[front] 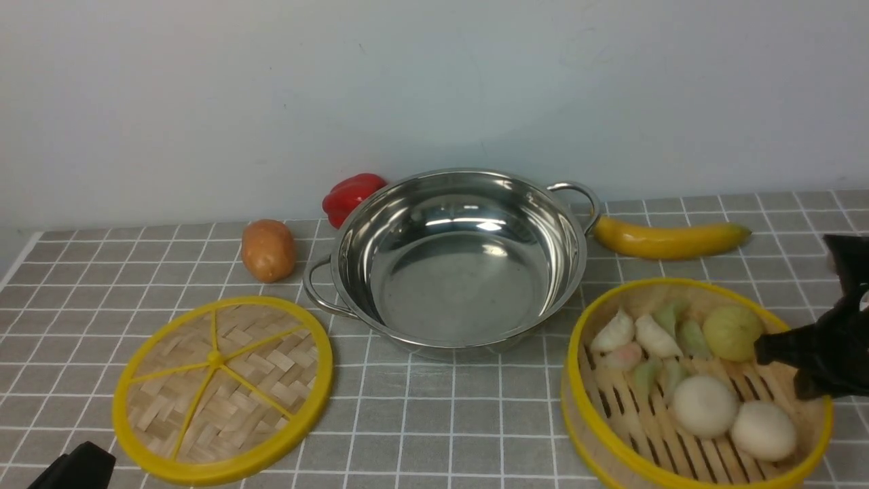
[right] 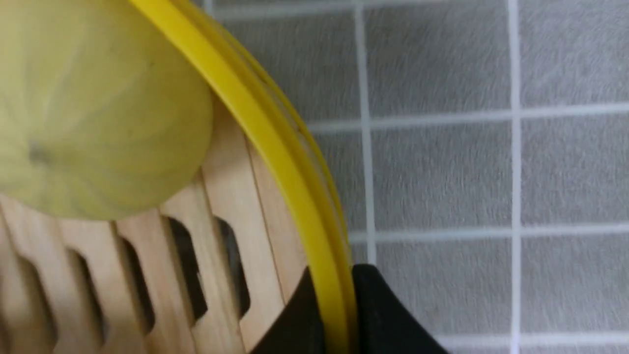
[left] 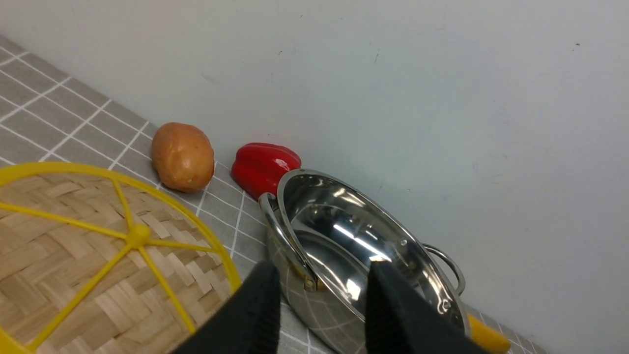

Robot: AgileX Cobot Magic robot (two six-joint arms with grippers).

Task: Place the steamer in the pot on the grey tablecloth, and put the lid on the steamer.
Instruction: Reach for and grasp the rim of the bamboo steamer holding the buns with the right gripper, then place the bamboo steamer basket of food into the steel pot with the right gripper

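Observation:
The shiny pot stands in the middle of the grey tablecloth, nothing inside it. To its right sits the steamer, holding dumplings and buns. My right gripper is shut on the steamer's right rim. In the right wrist view the gripper has one finger inside the yellow rim and one outside, both pressed to it. The lid lies flat at the front left. Just in front of the lid, my left gripper is open and holds nothing, with the pot beyond it.
A potato and a red pepper lie behind and left of the pot, and a banana lies behind the steamer. A wall closes the back. A yellowish bun sits close to the gripped rim.

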